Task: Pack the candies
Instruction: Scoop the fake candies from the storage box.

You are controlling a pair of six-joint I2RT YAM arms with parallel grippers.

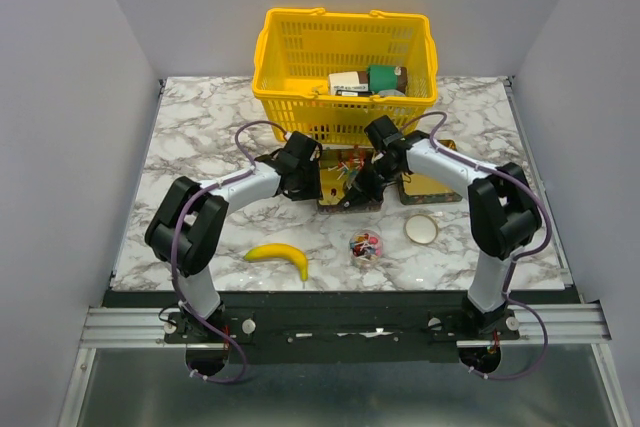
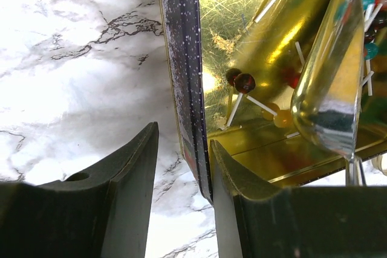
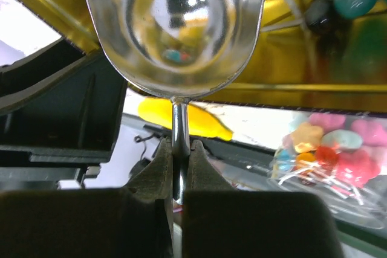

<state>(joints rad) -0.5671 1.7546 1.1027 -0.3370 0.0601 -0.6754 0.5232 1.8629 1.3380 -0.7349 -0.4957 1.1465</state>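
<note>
- Containers: gold-lined box [image 2: 181, 58] at table centre, just near of the yellow basket [image 1: 300, 57], holds candies [image 2: 245, 81] on white sticks: teal, red, orange and dark. A clear tub [image 1: 366, 247], nearer still and between the banana [image 1: 280, 255] and a round lid [image 1: 421, 228], holds more candies in pink, red, orange and blue. The basket carries boxes [image 1: 348, 82] and a green-capped jar [image 1: 385, 77].
- Left gripper [image 2: 182, 137]: jaws straddle the box's dark left wall. One finger lies against it, and the marble table [image 2: 72, 58] shows between the wall and the other finger. Whether the wall is clamped cannot be told.
- Right gripper [image 3: 180, 149]: clenched on the thin handle of a metal scoop [image 3: 172, 28].
- Views: only the top view shows the basket and the round lid. Only the left wrist view shows the wall between the fingers. Only the right wrist view shows the pinch on the handle, with the banana and tub beyond it.
- Orientation: the sticks lie crossed at many angles, with no common axis. The scoop's long axis runs from the right gripper, bowl ahead over the box's gold floor.
</note>
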